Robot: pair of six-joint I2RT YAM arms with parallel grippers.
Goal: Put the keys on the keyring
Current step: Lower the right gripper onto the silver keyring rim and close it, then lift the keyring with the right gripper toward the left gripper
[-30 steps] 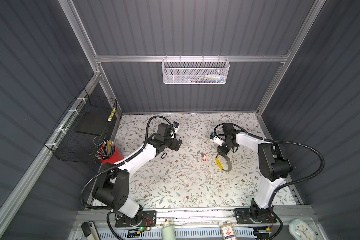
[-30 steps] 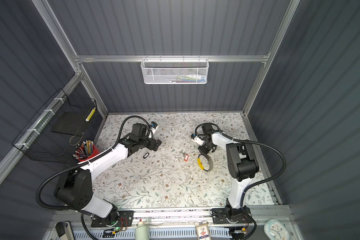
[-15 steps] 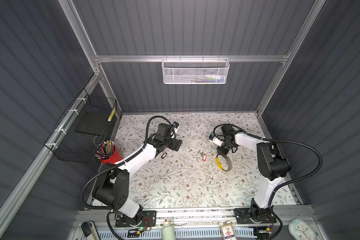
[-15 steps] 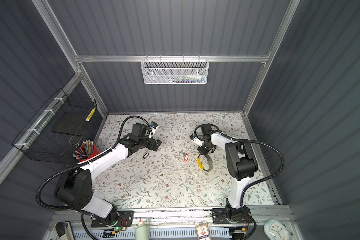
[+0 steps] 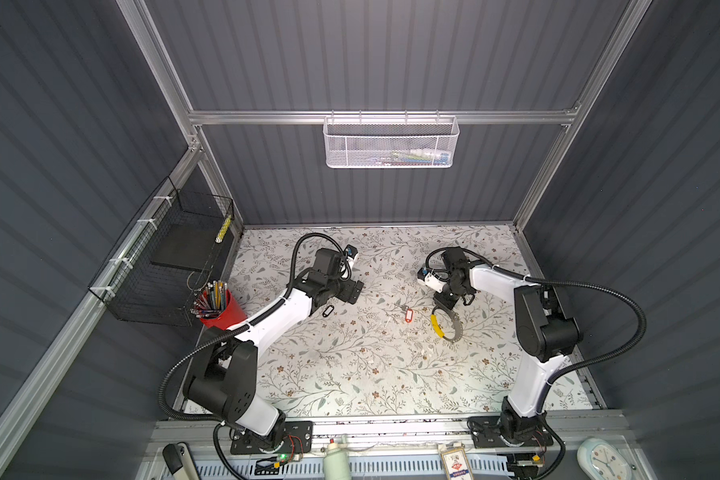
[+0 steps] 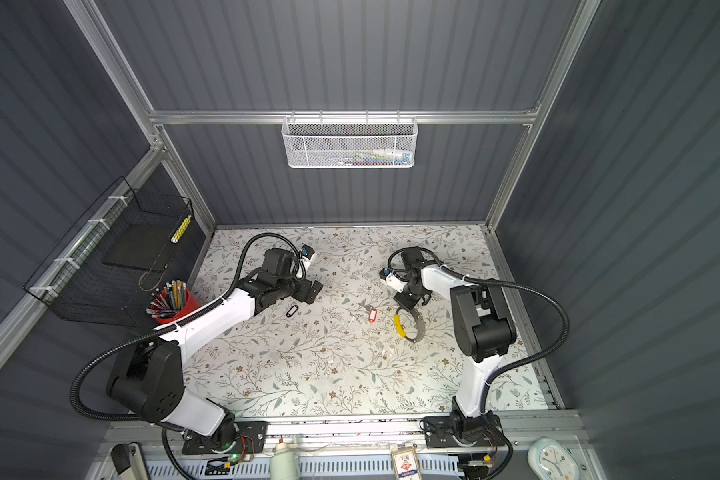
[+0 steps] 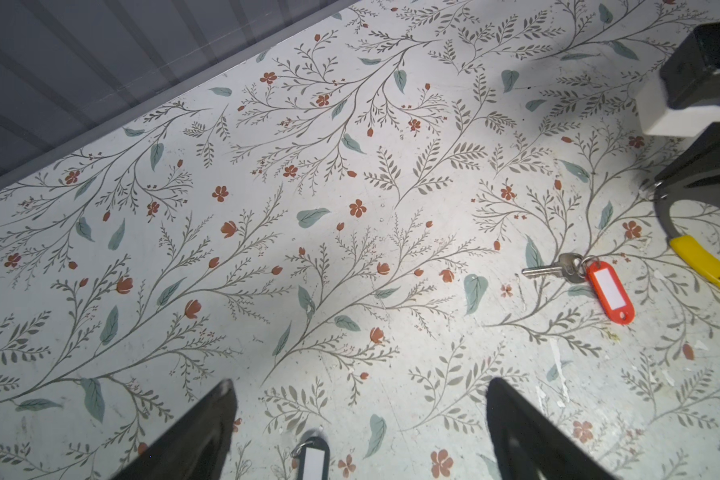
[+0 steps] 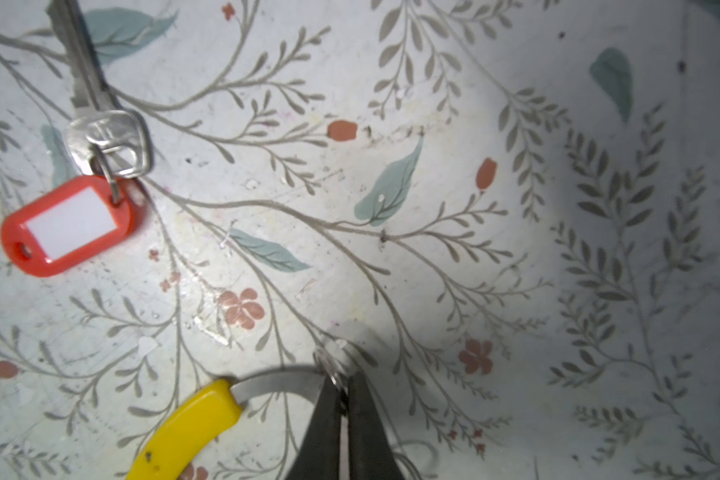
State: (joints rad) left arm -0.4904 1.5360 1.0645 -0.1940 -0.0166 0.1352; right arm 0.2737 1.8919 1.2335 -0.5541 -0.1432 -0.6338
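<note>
Right gripper (image 8: 342, 390) clamped on keyring (image 8: 275, 380) at its grey band beside the yellow segment (image 8: 184, 432); keyring sits right of centre in both top views. Left gripper (image 7: 360, 384) jaws apart, black-tagged key (image 7: 313, 457) near it; red-tagged key (image 5: 408, 314) just left of the keyring.

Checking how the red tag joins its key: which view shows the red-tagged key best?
Right wrist view: the red-tagged key lies close, its loop through the key head clear, blade tip cropped. Left wrist view shows it whole but small; both top views only a red speck.
</note>
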